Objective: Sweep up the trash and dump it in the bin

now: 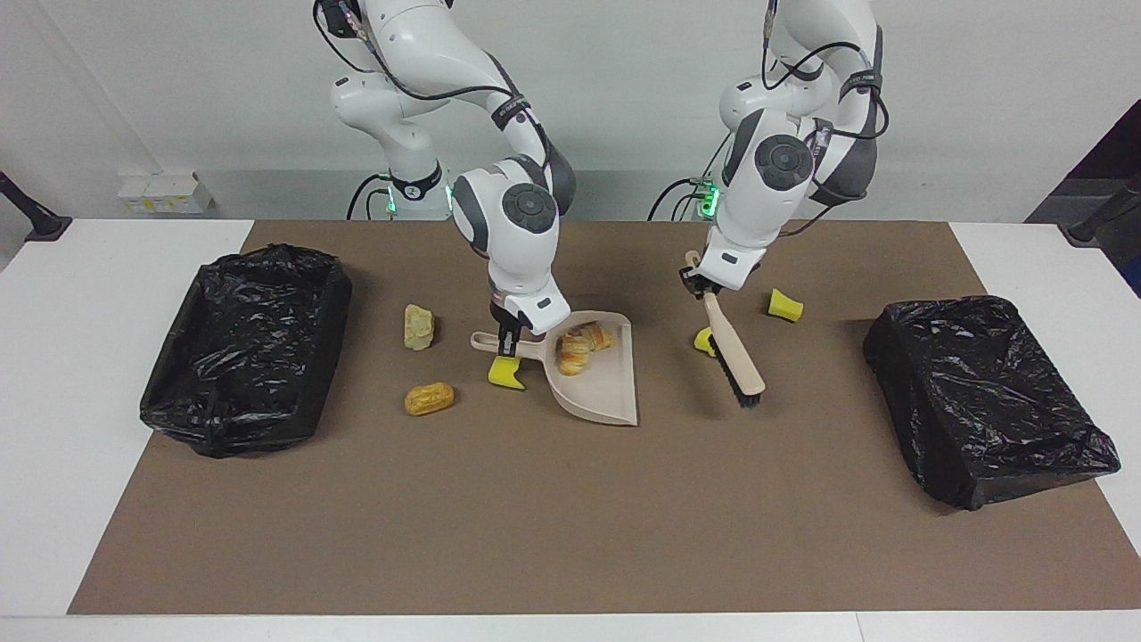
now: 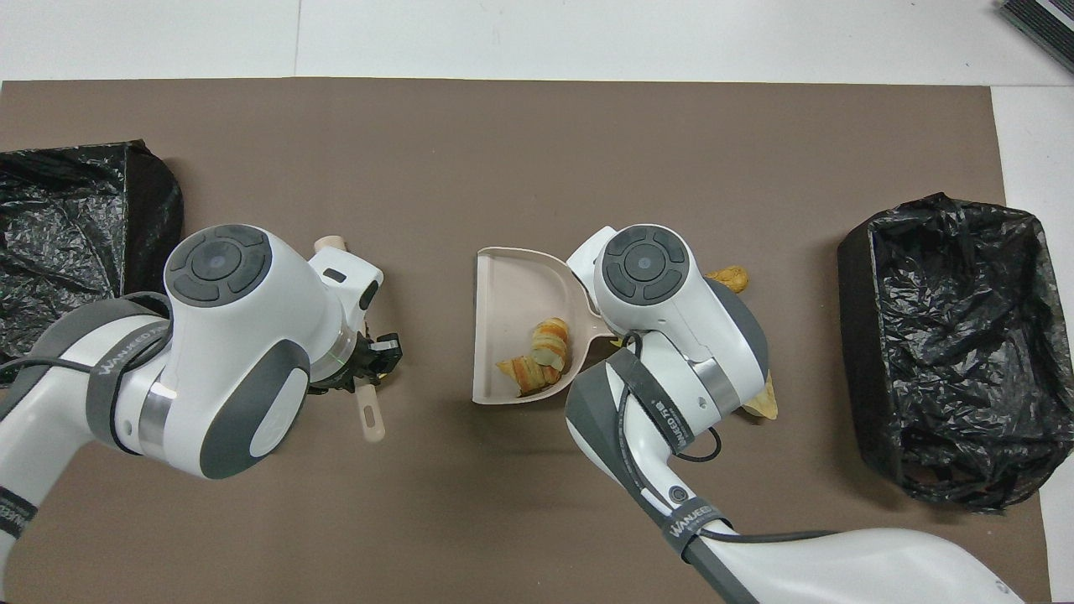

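facing view shows my right claw [image 1: 504, 338] pinching the dustpan [image 1: 599, 379] holding two croissants [image 1: 582, 346], left claw [image 1: 701, 287] clamping the brush [image 1: 733, 349] over a sponge [image 1: 705, 341], next to sweep.

Bright, even light, probably from overhead; soft short shadows beside bins [image 1: 245, 348]; glare on black plastic; focus sharp.

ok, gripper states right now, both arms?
Left gripper: shut on the brush, over the mat.
Right gripper: shut on the dustpan handle.
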Available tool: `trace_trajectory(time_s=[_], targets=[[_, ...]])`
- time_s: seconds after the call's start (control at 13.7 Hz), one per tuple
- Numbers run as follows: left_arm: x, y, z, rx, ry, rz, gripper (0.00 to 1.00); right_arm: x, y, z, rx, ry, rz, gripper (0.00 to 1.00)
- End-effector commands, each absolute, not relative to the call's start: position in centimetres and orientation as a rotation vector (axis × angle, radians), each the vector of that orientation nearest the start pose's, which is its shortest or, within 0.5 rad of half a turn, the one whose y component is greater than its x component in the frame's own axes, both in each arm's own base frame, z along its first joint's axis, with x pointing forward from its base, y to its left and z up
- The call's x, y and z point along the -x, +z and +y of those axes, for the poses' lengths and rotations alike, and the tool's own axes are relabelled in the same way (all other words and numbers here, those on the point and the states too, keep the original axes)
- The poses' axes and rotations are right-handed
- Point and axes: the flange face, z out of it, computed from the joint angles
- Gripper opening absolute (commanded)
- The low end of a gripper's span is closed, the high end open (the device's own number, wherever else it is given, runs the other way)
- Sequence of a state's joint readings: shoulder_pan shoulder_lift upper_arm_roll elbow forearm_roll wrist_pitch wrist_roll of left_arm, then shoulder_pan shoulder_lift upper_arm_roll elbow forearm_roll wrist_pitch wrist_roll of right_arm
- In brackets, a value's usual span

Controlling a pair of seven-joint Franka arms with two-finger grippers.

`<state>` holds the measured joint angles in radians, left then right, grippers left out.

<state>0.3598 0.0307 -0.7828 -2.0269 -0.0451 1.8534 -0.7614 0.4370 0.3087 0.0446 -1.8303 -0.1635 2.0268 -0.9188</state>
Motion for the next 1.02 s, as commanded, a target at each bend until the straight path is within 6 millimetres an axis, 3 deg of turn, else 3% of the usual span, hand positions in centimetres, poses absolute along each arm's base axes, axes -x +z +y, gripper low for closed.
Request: trace_trajectory(time_s=[0.0,0.07,0.22,0.51,0.73,0.95], targets=[[-47.6,42.4,-19.9,2.851,0.284,-0.801,0.00,-55.2,34.7,28.0,2.421,0.198,-2.157,0.00],[-47.3,42.4,-18.8,2.795,0.316,-0.867,0.00,-55.1,34.7,28.1,2.420,0.198,-2.159,0.00],[-44.5,41.4,-17.2,2.662,0.370,-0.867,0.00,-55.1,34.7,28.1,2.420,0.198,-2.159,0.00],[-40.3,37.9,-14.1,2.514,0.381,-0.948,0.00,-55.2,34.7,28.0,2.421,0.198,-2.157,0.00],[-39.2,37.0,-12.7,2.436,0.378,-1.084,0.00,-55.2,34.7,28.0,2.421,0.198,-2.157,0.00],[-38.5,35.0,-12.9,2.449,0.414,-1.214,0.00,-55.2,34.7,28.0,2.421,0.198,-2.157,0.00]])
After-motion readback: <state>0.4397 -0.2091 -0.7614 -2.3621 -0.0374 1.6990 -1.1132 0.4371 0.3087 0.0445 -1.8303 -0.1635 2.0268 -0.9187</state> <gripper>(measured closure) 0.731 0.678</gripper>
